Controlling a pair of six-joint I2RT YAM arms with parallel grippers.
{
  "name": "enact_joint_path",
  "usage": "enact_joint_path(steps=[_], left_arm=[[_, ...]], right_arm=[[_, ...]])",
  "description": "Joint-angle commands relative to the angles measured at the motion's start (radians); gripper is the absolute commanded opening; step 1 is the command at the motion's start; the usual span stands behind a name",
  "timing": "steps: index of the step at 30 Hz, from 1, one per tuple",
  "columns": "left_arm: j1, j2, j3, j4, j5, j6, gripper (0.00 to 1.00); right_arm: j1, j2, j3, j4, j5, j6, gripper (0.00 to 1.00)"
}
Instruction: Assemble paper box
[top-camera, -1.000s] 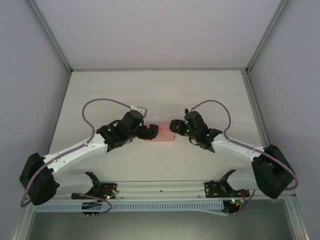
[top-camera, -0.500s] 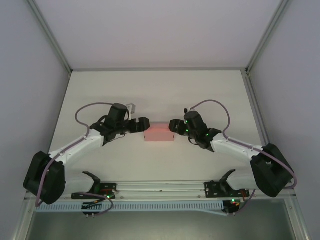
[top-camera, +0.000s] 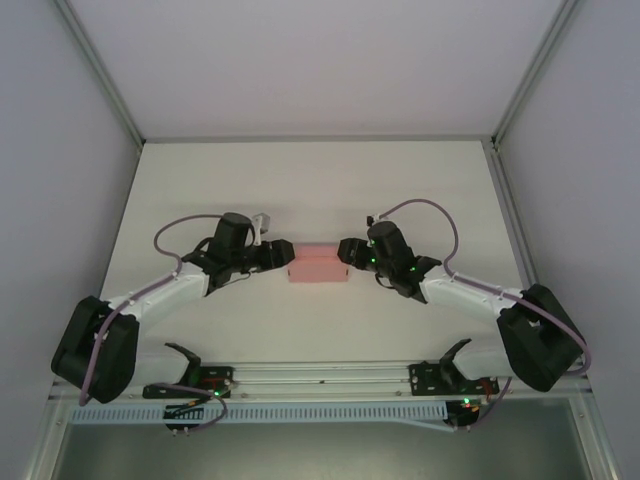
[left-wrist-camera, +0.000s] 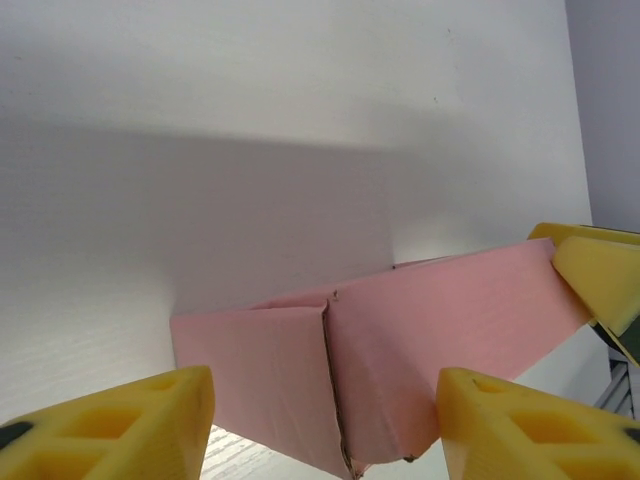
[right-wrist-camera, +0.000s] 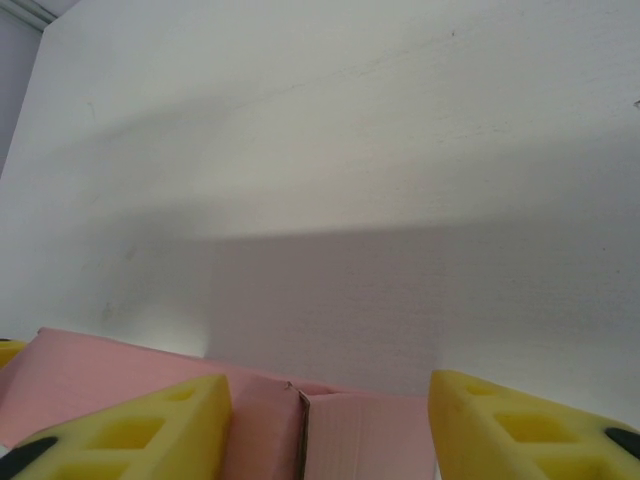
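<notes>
The paper box (top-camera: 318, 264) is a small folded pink box lying on the white table between the two arms. My left gripper (top-camera: 284, 255) is at its left end. In the left wrist view the box (left-wrist-camera: 400, 350) shows a seamed end between my yellow fingers (left-wrist-camera: 110, 425); the left gripper (left-wrist-camera: 325, 400) is open, with a thin gap at the right finger. My right gripper (top-camera: 348, 252) is at the box's right end. In the right wrist view the box (right-wrist-camera: 350, 435) spans the space between both fingers of the right gripper (right-wrist-camera: 330, 400), which is still about half open.
The white table (top-camera: 320, 180) stretches back to a metal frame and grey walls on three sides. A rail with both arm bases (top-camera: 320, 380) runs along the near edge. A finger of the right gripper (left-wrist-camera: 600, 270) shows at the box's far end.
My left gripper drew back leftward off the box's top and now straddles its left end with the jaws narrower. The right gripper stayed at the right end and tightened slightly.
</notes>
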Motion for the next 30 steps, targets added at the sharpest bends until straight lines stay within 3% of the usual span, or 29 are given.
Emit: enact_joint_path(steps=[1, 5, 10, 13, 19, 23, 30], left_arm=[[0.013, 0.002, -0.049, -0.005, 0.011, -0.035, 0.57], [0.017, -0.006, -0.064, -0.011, 0.011, -0.051, 0.53], [0.019, 0.011, -0.098, 0.02, 0.017, -0.064, 0.33], [0.02, 0.006, -0.115, 0.037, 0.021, -0.072, 0.31], [0.023, 0.011, -0.132, 0.044, 0.022, -0.074, 0.14], [0.023, 0.025, -0.153, 0.068, 0.025, -0.066, 0.0], [0.023, 0.022, -0.191, 0.111, 0.035, 0.004, 0.0]], right_arm=[[-0.008, 0.045, -0.04, -0.179, 0.019, -0.046, 0.52], [-0.009, 0.038, -0.054, -0.165, 0.012, -0.057, 0.48], [-0.023, 0.051, -0.103, -0.07, -0.057, -0.071, 0.42], [-0.029, 0.057, -0.125, -0.037, -0.073, -0.075, 0.39], [-0.044, 0.047, -0.173, 0.031, -0.099, -0.093, 0.25], [-0.055, 0.053, -0.277, 0.219, -0.143, -0.191, 0.15], [-0.08, 0.101, -0.35, 0.403, -0.208, -0.386, 0.06]])
